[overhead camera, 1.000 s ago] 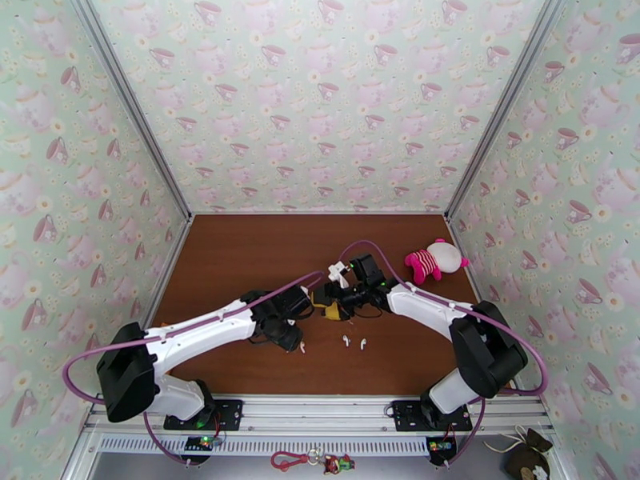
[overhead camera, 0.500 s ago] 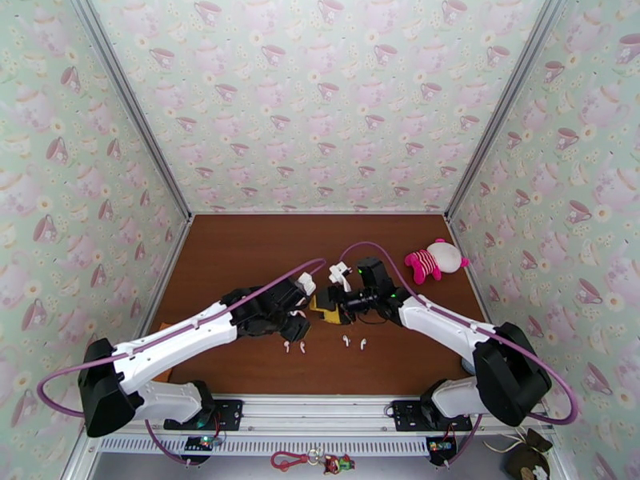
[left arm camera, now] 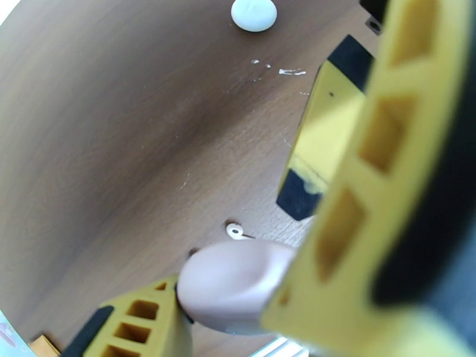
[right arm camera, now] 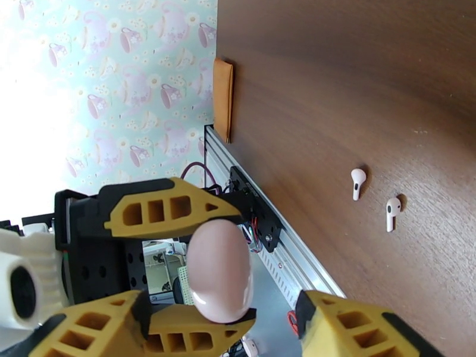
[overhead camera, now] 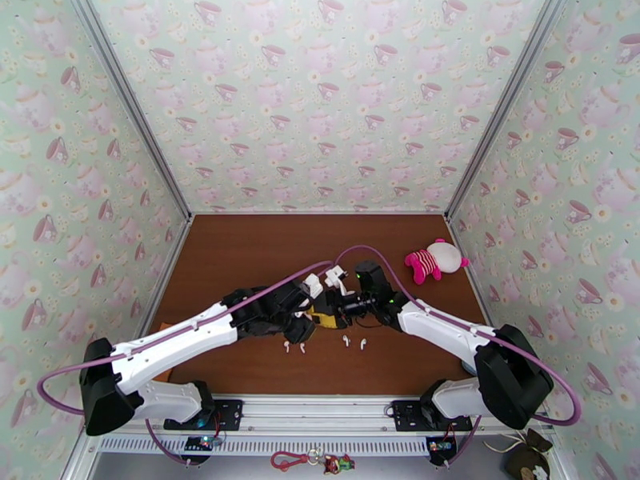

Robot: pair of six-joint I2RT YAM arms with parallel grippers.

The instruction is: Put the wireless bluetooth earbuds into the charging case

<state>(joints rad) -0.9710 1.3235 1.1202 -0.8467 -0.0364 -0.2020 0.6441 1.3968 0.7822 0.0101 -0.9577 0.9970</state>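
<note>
A pale pink egg-shaped charging case (left arm camera: pixel 232 287) is clamped between the yellow fingers of my left gripper (left arm camera: pixel 238 293), held above the table. In the right wrist view the same case (right arm camera: pixel 220 269) sits between the left gripper's fingers (right arm camera: pixel 166 209), and my right gripper (right arm camera: pixel 223 316) stands open around its lower end with a gap on one side. From above, the left gripper (overhead camera: pixel 310 318) and right gripper (overhead camera: pixel 330 310) meet tip to tip at mid-table. White earbuds lie on the wood in front of them: one pair (overhead camera: pixel 294 346) and another pair (overhead camera: pixel 354 342). Two earbuds (right arm camera: pixel 357 182) (right arm camera: pixel 392 212) also appear in the right wrist view.
A pink and white plush toy (overhead camera: pixel 434 260) lies at the right edge of the brown table (overhead camera: pixel 240 250). A small white round thing (left arm camera: pixel 254 12) rests on the wood beyond the grippers. A flat tan piece (right arm camera: pixel 223 99) sits at the table's near left edge. Patterned walls enclose three sides.
My left gripper has shifted slightly toward the right gripper, uncovering one of the left pair of earbuds. The right gripper has edged slightly left and its jaws have narrowed a little.
</note>
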